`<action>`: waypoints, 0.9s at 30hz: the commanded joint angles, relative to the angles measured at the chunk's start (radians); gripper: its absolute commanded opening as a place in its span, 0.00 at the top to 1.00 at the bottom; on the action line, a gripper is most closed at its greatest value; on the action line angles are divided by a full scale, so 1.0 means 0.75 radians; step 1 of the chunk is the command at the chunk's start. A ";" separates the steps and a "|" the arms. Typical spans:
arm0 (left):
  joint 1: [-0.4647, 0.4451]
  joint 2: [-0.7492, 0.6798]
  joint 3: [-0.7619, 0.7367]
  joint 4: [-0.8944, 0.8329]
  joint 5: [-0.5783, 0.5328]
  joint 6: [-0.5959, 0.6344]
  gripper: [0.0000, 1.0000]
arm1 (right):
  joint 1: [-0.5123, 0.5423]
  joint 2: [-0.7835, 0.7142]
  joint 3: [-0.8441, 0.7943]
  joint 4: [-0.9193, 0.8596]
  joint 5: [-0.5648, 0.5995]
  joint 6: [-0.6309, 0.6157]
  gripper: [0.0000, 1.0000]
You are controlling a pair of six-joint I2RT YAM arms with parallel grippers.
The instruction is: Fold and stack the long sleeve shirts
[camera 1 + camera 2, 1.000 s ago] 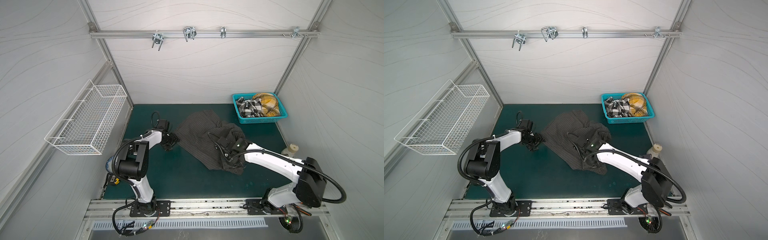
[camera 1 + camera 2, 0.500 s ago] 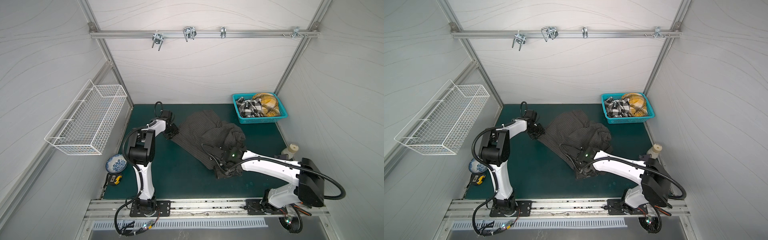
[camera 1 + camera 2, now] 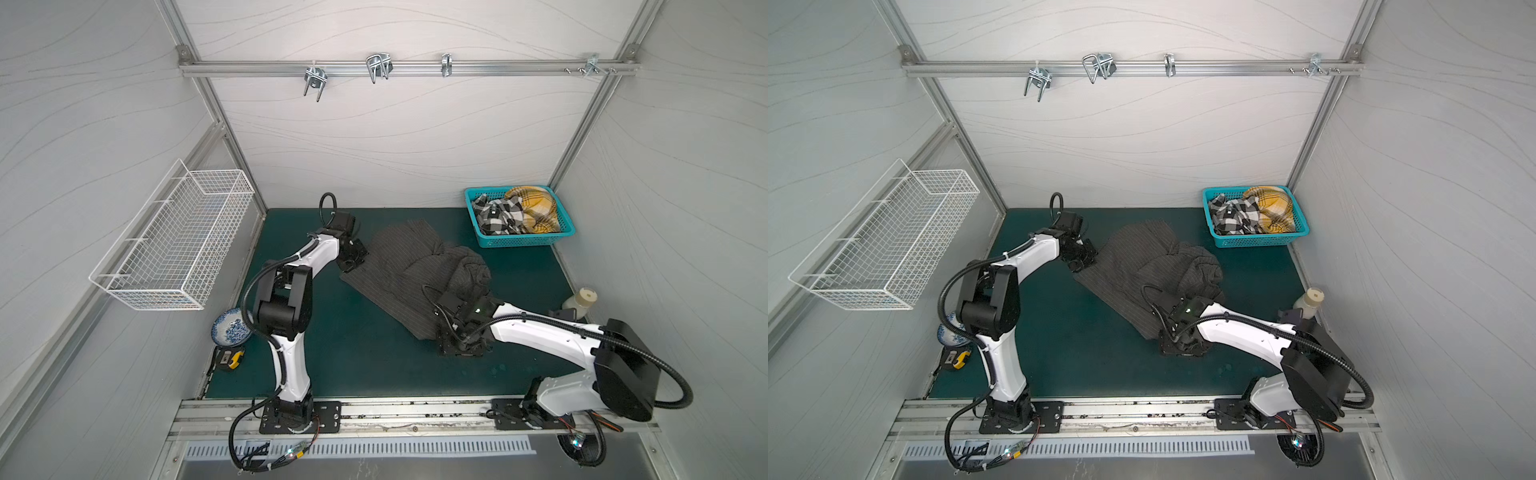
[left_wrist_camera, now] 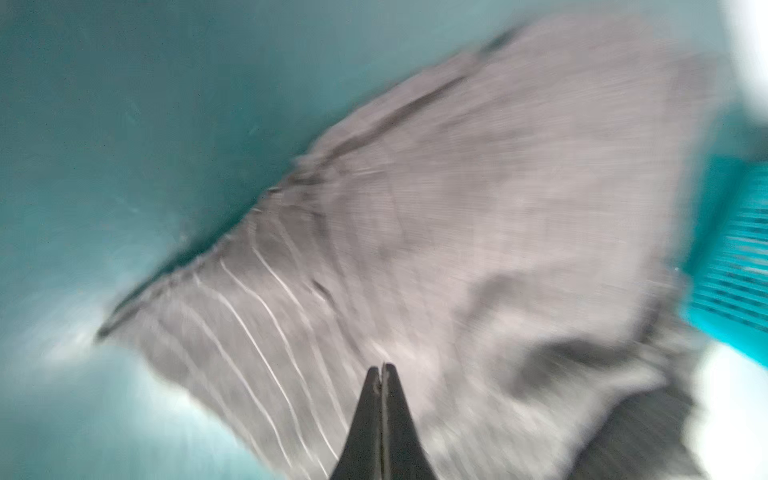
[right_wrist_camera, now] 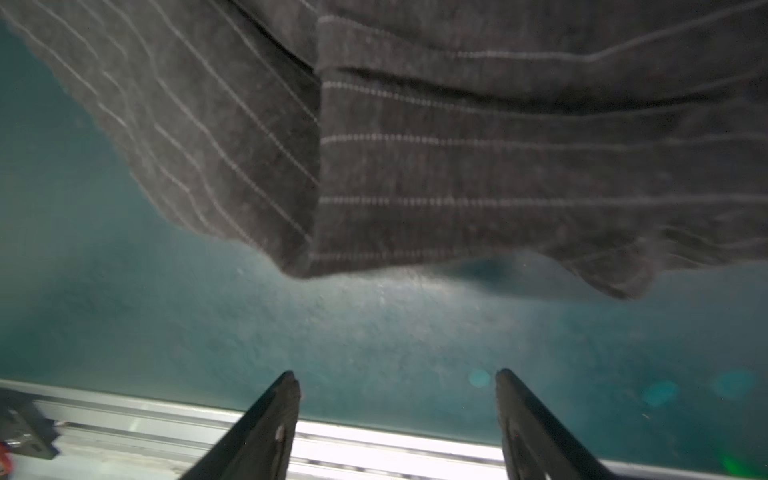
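**Workspace.** The green mat (image 3: 353, 365) covers the floor of the cell.

**Task items.**
- The dark pinstriped shirt (image 3: 395, 266) lies on the mat at the centre of both top views. Its left part is spread flat. Its right part is bunched into a rumpled mound.
- The black-and-white checked shirt (image 3: 496, 214) and the mustard plaid shirt (image 3: 534, 208) lie crumpled side by side in the teal basket (image 3: 523, 242). The basket stands at the upper right of the mat, apart from the pinstriped shirt.

**Left gripper.**
- The left gripper (image 3: 353, 258) sits at the left edge of the pinstriped shirt.
- In the left wrist view its fingertips (image 4: 376, 374) are pressed together with no gap, low in the frame, over the striped cloth (image 4: 457, 208).
- That view is blurred. Whether any cloth is pinched between the tips cannot be told.

**Right gripper.**
- The right gripper (image 3: 459, 347) is at the lower right end of the pinstriped shirt in both top views.
- In the right wrist view the gripper (image 5: 397, 374) has its fingers spread wide, with only bare mat between them.
- It holds nothing. The shirt hem (image 5: 457, 145) fills the upper half of that frame, clear of the fingertips.

**Other items.**
- A white wire basket (image 3: 174, 249) hangs on the left wall.
- A blue-patterned bowl (image 3: 228, 328) and a tape measure (image 3: 228, 358) lie at the left edge of the mat.
- A pale bottle (image 3: 582, 299) stands at its right edge.
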 commanded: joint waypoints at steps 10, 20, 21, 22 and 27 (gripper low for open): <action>-0.075 -0.318 0.074 -0.142 -0.126 0.139 0.82 | -0.301 0.159 0.090 0.232 -0.024 -0.020 0.59; -0.026 -0.024 0.031 -0.319 -0.232 0.251 0.39 | -0.428 0.216 0.171 0.108 0.014 -0.157 0.78; -0.012 -0.010 0.021 -0.316 -0.224 0.251 0.40 | -0.428 0.216 0.168 0.109 0.015 -0.158 0.78; 0.008 0.005 0.003 -0.307 -0.207 0.247 0.40 | -0.428 0.213 0.165 0.113 0.013 -0.159 0.77; 0.075 0.059 -0.068 -0.269 -0.159 0.223 0.46 | -0.429 0.232 0.168 0.130 -0.009 -0.178 0.77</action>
